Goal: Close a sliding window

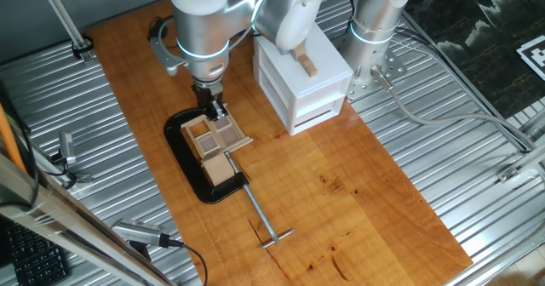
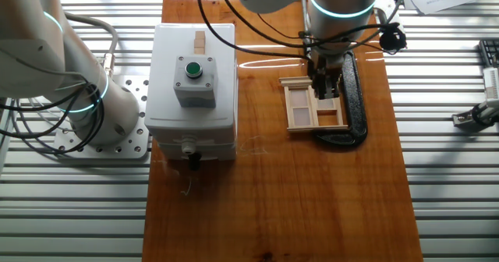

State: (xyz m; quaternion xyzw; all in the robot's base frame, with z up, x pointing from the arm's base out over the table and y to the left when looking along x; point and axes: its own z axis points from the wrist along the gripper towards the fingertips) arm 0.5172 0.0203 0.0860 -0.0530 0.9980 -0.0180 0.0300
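One fixed view looks down steeply from one end of the wooden surface (image 1: 375, 192), angled across it toward my base. The other fixed view looks down from the opposite side, nearly overhead. Both sit at middle distance and share my hand (image 1: 212, 109) over the sliding window (image 2: 314, 106).

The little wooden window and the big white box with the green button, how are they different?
The sliding window is light bare wood; the white box is mostly white. The window is small and flat with a grid of panes, while the box is much bigger and blocky. The window sits on a black C-clamp under the robot's hand; the box stands alone. Both rest on the wooden tabletop.
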